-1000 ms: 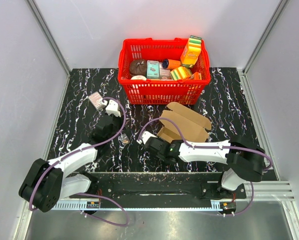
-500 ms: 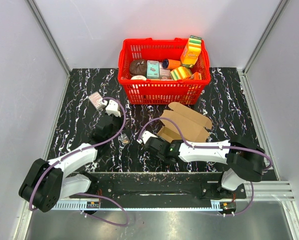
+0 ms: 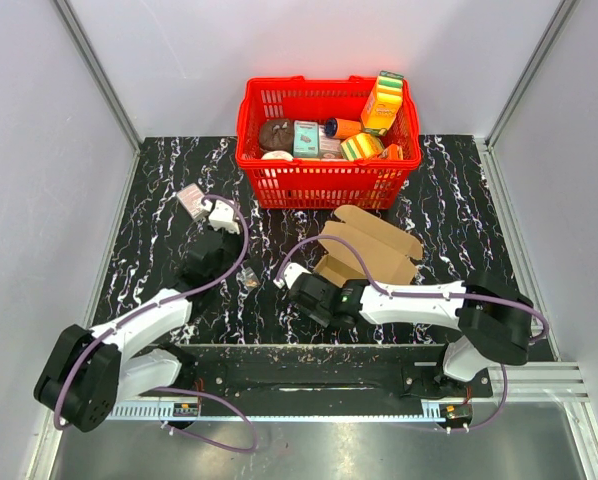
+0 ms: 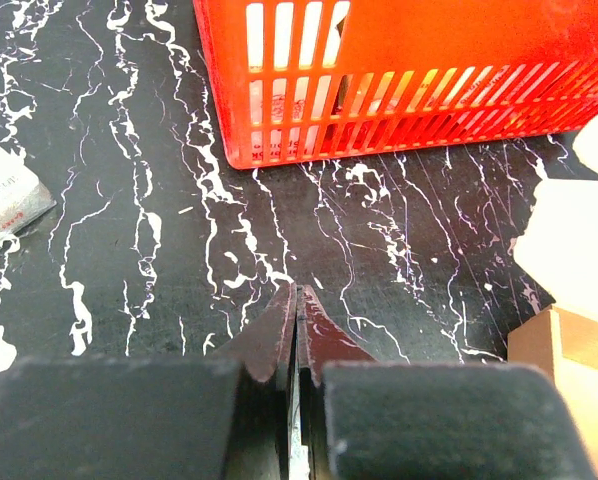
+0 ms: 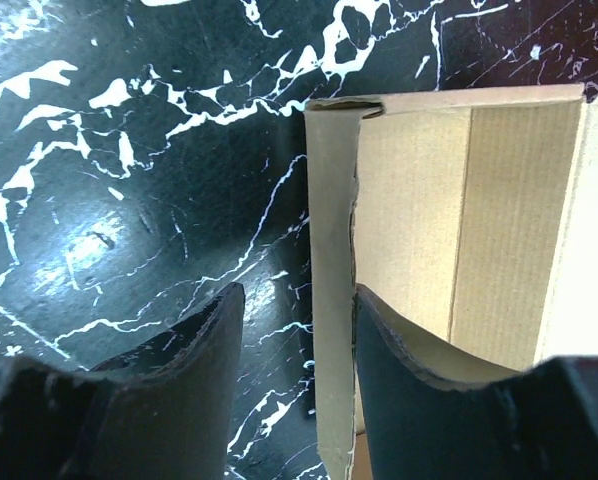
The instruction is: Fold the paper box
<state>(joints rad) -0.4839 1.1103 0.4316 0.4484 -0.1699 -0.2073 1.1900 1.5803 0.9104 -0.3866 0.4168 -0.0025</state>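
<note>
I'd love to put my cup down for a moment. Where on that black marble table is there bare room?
Bare marble table lies right of the red basket and paper box, and at the far left corner beyond the small pinkish-grey box. The middle is crowded: the left gripper, right gripper and box sit close together near the basket.

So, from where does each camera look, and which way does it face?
Top: fixed above and behind the arms, looking down on table, red basket and paper box; both arms show.
Left wrist: on the left arm, low, facing the red basket; the shut left end effector shows below.
Right wrist: on the right arm, looking down at a paper box wall between the open right end effector's fingers.
Shared: the paper box appears in all three.
</note>
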